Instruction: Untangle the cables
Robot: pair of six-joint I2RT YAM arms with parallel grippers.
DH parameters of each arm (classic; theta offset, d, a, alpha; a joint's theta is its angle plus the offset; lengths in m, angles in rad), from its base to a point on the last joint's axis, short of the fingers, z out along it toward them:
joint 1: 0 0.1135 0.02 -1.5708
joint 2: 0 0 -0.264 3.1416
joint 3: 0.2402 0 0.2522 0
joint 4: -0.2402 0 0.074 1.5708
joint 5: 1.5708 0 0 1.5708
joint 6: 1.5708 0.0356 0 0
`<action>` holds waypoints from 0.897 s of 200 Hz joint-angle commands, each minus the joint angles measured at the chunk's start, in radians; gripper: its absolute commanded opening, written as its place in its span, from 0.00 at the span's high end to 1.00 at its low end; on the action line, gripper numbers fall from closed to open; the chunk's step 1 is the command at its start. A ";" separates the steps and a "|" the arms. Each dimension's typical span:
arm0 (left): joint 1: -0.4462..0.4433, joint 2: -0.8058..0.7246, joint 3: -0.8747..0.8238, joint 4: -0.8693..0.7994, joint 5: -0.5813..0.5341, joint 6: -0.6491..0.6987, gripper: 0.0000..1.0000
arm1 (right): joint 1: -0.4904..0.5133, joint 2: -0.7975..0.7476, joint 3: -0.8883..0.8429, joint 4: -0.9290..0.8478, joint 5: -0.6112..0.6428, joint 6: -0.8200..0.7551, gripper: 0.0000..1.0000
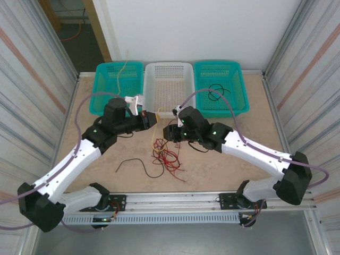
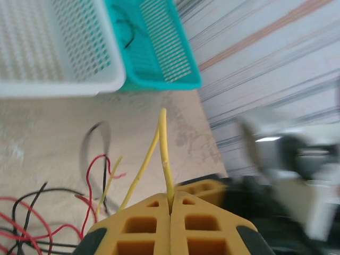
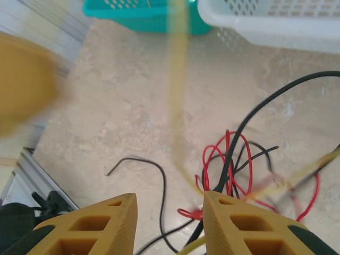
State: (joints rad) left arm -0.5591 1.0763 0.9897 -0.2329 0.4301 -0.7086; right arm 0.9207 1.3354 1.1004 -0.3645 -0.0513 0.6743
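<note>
Left wrist, lower centre: with left gripper [image 2: 170,204] pinched shut on pale yellow cable [image 2: 163,143], draw up slowly, and bring partly open right gripper [image 3: 170,207] down to pin red-and-black tangle [image 3: 227,166] at lower right of right wrist frame, to avoid dragging it all along.

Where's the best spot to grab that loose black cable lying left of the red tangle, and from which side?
Take the black cable on its arched left stretch, well short of the red tangle. It lies flat on bare table there, nothing crossing it, so come straight down from above with the fingers set across the wire.
</note>
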 commanded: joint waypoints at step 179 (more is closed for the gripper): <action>0.001 -0.150 0.231 -0.111 0.098 0.372 1.00 | 0.138 -0.196 -0.068 0.173 0.023 -0.112 0.26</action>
State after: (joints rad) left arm -0.5598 0.9249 1.1893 -0.3912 0.4965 -0.3515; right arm 1.0397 1.0966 1.0245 -0.2222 -0.0536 0.6056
